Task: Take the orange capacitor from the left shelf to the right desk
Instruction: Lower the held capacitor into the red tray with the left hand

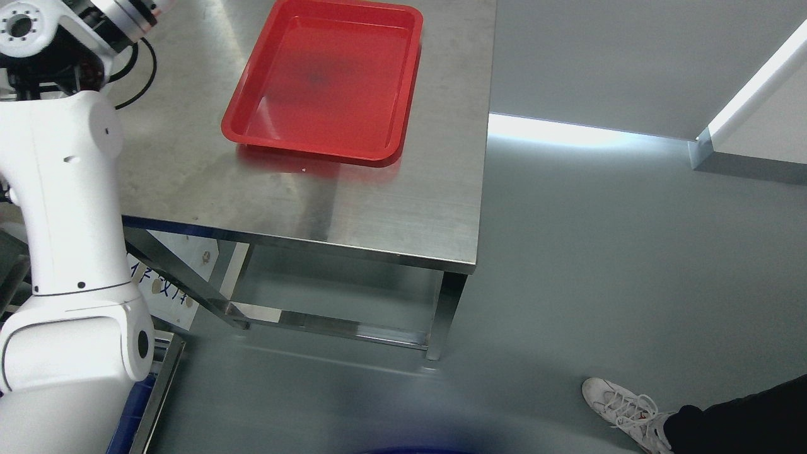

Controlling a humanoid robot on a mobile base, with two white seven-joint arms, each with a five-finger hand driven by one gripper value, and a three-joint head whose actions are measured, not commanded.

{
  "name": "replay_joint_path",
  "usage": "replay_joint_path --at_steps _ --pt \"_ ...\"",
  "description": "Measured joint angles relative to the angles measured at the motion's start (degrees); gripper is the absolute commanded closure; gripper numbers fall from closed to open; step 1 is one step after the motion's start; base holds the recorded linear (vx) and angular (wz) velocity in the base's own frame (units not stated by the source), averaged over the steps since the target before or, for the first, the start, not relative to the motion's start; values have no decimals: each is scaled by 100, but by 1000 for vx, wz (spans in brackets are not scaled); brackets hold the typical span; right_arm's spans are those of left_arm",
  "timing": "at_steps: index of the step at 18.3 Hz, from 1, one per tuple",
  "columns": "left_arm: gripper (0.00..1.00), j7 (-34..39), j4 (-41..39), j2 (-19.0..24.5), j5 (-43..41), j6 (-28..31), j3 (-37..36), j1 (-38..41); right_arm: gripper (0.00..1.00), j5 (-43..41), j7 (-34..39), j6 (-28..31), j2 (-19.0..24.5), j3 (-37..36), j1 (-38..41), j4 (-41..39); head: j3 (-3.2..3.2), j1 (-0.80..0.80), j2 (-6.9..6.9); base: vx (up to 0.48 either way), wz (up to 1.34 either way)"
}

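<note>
A red tray lies on the steel desk in the upper middle of the head view; nothing lies in it. My left arm rises white along the picture's left edge, and its wrist leaves the frame at the top left, so the hand itself is out of sight. No orange capacitor shows anywhere. My right arm does not appear in the picture.
The desk's front edge and steel legs stand over a grey floor. A person's white shoe and dark trouser leg are at the lower right. A white wall base runs at the upper right. A black cable loops beside my arm.
</note>
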Motion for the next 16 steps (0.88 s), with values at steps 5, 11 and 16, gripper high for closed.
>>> replay_joint_path --at_steps 5,11,16 --pt "95 -3 610 -342 -326 -305 -476 -92 0 0 10 7 0 0 -1 0 0 0 0 48 13" --pt "94 57 1037 -565 -467 -435 -949 -15 0 0 17 34 0 0 0 0 0 0 0 1 0" --pt "94 133 1346 -680 -554 -680 -1269 57 0 0 21 -2 0 0 0 0 0 0 0 -2 0"
